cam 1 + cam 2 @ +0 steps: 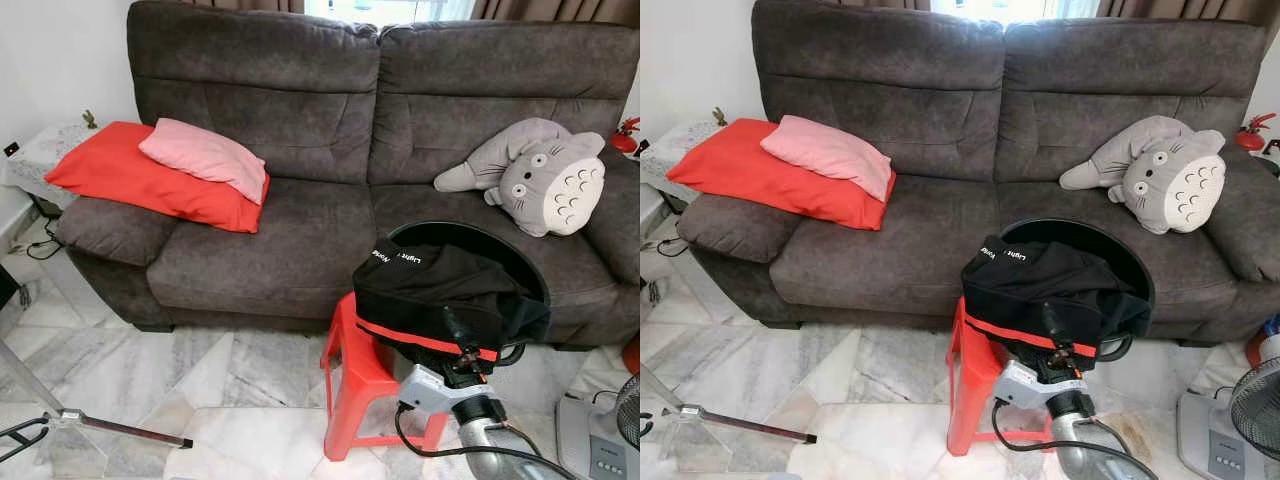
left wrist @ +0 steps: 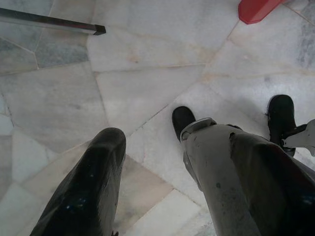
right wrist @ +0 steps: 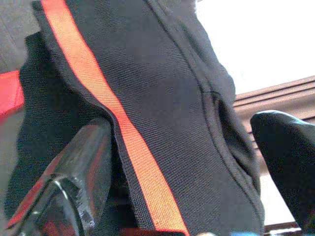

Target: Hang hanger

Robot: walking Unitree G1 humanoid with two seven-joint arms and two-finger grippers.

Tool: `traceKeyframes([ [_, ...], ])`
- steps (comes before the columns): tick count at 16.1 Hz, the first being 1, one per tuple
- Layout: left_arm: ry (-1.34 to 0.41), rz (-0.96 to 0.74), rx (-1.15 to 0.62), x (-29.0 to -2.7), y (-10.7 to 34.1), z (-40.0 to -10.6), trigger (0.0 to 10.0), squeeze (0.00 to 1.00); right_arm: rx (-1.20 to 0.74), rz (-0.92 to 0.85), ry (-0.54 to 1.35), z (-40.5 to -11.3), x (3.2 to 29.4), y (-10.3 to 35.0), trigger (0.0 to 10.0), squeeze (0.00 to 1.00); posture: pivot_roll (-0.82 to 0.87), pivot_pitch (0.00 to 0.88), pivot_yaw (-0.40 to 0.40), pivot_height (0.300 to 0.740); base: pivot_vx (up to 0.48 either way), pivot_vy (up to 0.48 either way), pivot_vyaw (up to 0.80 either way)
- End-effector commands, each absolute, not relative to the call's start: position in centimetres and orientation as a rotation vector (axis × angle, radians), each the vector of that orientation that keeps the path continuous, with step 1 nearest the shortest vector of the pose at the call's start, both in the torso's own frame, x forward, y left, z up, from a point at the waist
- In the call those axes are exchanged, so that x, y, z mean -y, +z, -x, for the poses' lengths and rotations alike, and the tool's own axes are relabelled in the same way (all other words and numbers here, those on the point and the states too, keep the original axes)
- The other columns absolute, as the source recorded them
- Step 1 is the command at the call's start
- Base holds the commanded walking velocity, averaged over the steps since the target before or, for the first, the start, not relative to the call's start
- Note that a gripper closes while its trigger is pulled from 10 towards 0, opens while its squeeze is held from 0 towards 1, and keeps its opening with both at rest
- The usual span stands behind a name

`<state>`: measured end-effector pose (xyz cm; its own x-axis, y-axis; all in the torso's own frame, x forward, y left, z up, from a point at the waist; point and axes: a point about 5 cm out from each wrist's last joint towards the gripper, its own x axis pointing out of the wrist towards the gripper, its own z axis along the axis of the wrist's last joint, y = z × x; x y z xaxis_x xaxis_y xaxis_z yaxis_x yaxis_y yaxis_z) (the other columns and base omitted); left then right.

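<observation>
My right gripper [image 1: 468, 352] reaches into the black garment [image 1: 440, 290] heaped in the basket [image 1: 520, 255] on the red stool [image 1: 355, 375], fingers spread around a fold, not clamped. Part of a black hanger is visible at the lower left edge. My left gripper [image 2: 147, 162] hangs open over the floor [image 2: 147, 88]

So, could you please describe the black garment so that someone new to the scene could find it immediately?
Start at the grey sofa; on the marble floor before its right half stands a red stool carrying a black round basket. The black garment is draped over that basket, with the right gripper at its edge. Its orange-red stripe and small white lettering set it apart.
</observation>
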<state>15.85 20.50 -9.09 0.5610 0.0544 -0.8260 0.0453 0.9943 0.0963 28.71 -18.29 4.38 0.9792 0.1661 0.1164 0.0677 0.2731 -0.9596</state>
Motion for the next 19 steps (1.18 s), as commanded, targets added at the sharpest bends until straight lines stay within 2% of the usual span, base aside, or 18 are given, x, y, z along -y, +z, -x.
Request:
traceKeyframes([
  [1, 0.008, -0.103, -0.983, -20.6, -9.2, -15.4, 10.0, 0.0, 0.227, 1.288, 0.066, -28.6, 18.3, 4.6, 10.0, 0.0, -0.08, 0.048, -0.004, 0.74, 0.0, 0.0, 0.0],
  [7, 0.008, -0.105, -0.987, -20.8, -9.3, -15.2, 10.0, 0.0, 0.276, 1.272, 0.026, -28.4, 18.4, 5.9, 10.0, 0.0, -0.09, 0.049, -0.005, 0.74, 0.0, 0.0, 0.0],
  [14, 0.01, -0.099, -0.986, -20.8, -9.3, -15.1, 10.0, 0.0, 0.36, 1.266, -0.097, -29.9, 19.2, 8.8, 10.0, 0.0, -0.09, 0.052, -0.005, 0.74, 0.0, 0.0, 0.0],
  [16, 0.01, -0.098, -0.985, -20.8, -9.3, -15.1, 10.0, 0.0, 0.264, 1.25, -0.058, -30.2, 19.1, 7.6, 10.0, 0.0, -0.08, 0.052, -0.004, 0.74, 0.0, 0.0, 0.0],
  [19, 0.01, -0.098, -0.984, -20.8, -9.3, -15.2, 10.0, 0.0, 0.248, 1.299, 0.009, -30.7, 18.7, 7.2, 10.0, 0.0, -0.09, 0.053, -0.001, 0.74, 0.0, 0.0, 0.0],
])
